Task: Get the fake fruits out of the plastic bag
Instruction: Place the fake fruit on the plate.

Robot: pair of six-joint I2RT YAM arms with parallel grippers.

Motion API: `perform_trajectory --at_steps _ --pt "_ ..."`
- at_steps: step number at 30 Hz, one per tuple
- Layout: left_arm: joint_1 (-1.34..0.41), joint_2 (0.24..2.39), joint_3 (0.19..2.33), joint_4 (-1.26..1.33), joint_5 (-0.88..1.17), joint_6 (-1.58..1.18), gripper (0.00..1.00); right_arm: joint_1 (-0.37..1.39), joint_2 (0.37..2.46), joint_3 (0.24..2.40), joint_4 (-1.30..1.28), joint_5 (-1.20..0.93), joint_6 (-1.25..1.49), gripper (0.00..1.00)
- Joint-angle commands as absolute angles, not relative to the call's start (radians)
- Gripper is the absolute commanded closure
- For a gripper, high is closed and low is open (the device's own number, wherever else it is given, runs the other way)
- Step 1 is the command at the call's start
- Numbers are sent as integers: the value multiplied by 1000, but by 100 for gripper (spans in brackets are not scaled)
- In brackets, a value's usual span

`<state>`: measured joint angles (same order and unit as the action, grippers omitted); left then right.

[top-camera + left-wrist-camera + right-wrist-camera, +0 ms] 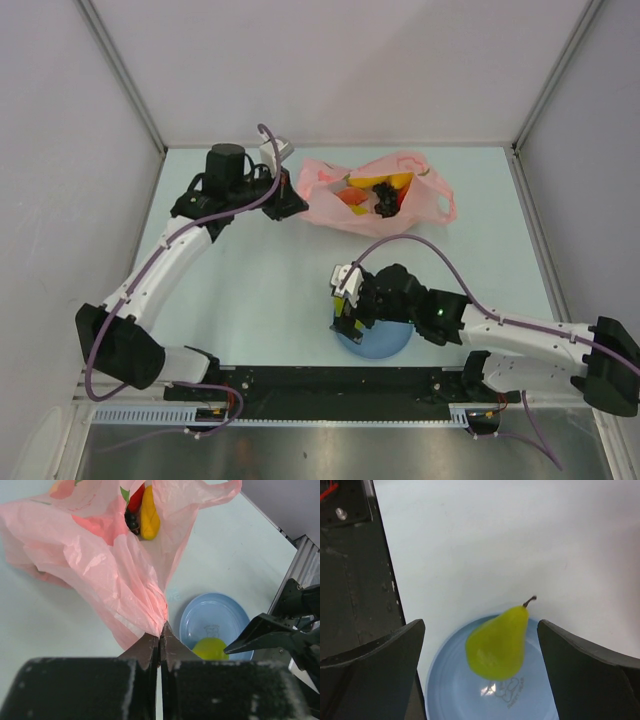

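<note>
Pinching the thin edge of the plastic bag [100, 565], the left gripper [160, 642] risked tearing or losing the film, which could fold the mouth over the fake fruits [149, 517] inside. The right gripper [480, 622] hung spread above a pear [497, 642] on the blue plate [445, 695]; round, it might roll off. The plate's small print could not be read

The plastic bag [100, 565] is translucent pink with small green printed marks. In it show a yellow fruit [149, 517], a red fruit [136, 497] and a purple-black grape bunch [132, 522]. The pear [497, 642] is glossy yellow-green with a brown stem. The plate [447, 692] is light blue with a faint printed drawing. The tabletop [250, 290] is pale blue-green. My left tool [160, 647] and right tool [481, 630] are black.
</note>
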<state>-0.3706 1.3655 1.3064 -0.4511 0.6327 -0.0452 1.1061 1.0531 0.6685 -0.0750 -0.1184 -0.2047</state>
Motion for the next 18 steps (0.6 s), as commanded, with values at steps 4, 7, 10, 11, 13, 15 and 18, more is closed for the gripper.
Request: perform_trajectory --at_steps 4,7,10,11,13,15,18 --pt "-367 1295 1284 -443 652 -51 100 1077 1198 706 -48 -36 -158 0" --pt "-361 1290 1282 -446 655 -52 100 1026 1244 733 -11 -14 -120 1" --pt "-356 1284 1267 -442 657 -55 100 1003 1279 752 29 -23 -97 2" --pt "-354 1281 1263 -434 658 -57 100 1000 1287 755 32 -25 -89 3" --pt "-353 1273 1247 -431 661 -63 100 997 1304 767 37 -22 -65 5" --pt "-350 1267 1241 -422 664 -67 100 997 1321 776 46 -18 -54 8" --pt "-348 1259 1223 -414 666 -74 100 997 1342 793 66 -2 -40 18"
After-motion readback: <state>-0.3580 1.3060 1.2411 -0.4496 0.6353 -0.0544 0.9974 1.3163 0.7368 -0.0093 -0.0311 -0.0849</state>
